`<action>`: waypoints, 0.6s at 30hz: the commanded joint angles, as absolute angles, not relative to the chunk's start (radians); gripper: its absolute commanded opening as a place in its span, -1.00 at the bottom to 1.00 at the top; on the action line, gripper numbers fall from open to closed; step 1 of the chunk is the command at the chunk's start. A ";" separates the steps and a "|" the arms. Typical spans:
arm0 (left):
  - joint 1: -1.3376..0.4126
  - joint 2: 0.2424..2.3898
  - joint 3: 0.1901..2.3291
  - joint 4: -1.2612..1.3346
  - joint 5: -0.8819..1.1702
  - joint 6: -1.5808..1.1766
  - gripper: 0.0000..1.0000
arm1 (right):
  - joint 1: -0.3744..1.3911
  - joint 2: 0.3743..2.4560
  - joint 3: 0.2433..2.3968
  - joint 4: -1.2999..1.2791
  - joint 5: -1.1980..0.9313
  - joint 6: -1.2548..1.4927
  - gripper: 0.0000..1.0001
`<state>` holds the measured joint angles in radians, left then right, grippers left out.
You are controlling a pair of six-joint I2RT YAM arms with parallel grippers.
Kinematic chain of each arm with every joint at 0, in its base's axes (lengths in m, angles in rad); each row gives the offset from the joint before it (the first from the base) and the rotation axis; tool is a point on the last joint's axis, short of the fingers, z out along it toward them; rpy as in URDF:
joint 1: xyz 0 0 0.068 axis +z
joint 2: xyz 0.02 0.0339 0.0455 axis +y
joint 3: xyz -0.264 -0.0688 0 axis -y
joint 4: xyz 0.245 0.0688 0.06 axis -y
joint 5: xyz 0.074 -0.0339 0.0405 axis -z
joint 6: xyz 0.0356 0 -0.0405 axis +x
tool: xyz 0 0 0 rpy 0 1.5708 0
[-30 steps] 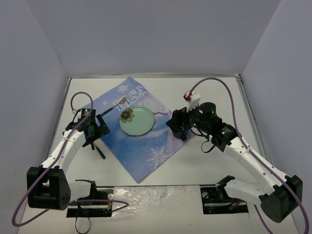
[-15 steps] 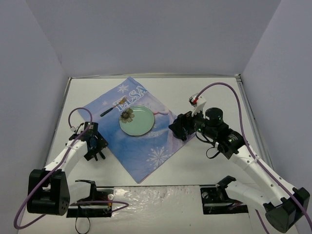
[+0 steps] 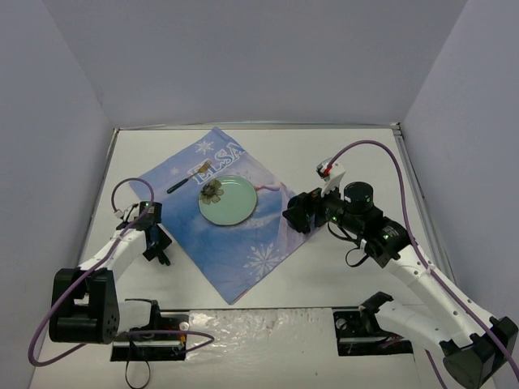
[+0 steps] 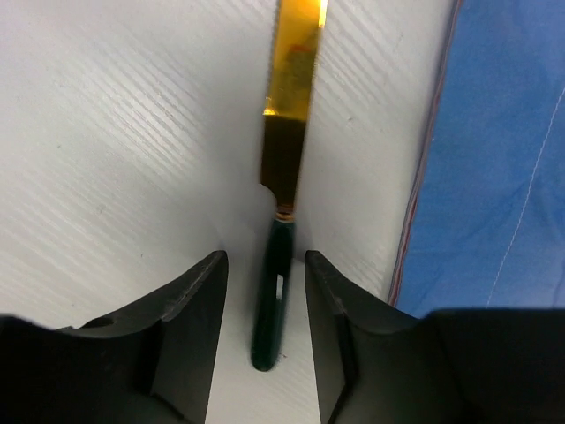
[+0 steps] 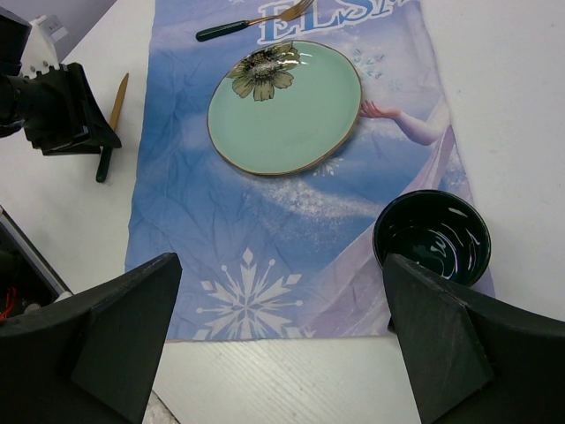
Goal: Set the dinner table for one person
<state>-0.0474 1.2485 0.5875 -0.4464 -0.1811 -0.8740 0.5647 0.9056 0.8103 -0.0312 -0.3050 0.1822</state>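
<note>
A knife with a gold blade (image 4: 287, 115) and dark green handle (image 4: 274, 283) lies on the white dinner table (image 3: 340, 154), just left of the blue ELSA cloth (image 3: 243, 243). My left gripper (image 3: 154, 241) is low over it. Its jaws (image 4: 263, 261) stand narrowly open on either side of the handle, with a thin gap on each side. On the cloth are a green flower plate (image 3: 228, 200), a gold fork (image 3: 188, 180) and a dark bowl (image 5: 432, 237). My right gripper (image 3: 296, 212) hovers wide open and empty (image 5: 278, 265) above the cloth's right corner.
Grey walls enclose the table on three sides. The cloth's red-stitched hem (image 4: 422, 177) runs close along the knife's right side. Both arm bases and a crinkled foil strip (image 3: 259, 324) sit at the near edge.
My left gripper has moved nearer and down onto the knife, and its jaws have narrowed from wide open to a slim gap around the handle. The right arm has drifted slightly right.
</note>
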 commanded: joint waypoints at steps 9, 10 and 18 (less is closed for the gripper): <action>-0.036 1.207 0.621 -0.544 -0.163 -0.829 -1.00 | 0.571 0.893 0.818 0.014 -0.291 0.170 0.90; -0.042 1.168 0.653 -0.571 -0.167 -0.808 -1.00 | 0.571 0.894 0.821 0.014 -0.290 0.169 0.90; -0.266 1.092 0.908 -0.655 -0.181 -0.601 -1.00 | 0.569 0.907 0.878 0.015 -0.239 0.149 0.90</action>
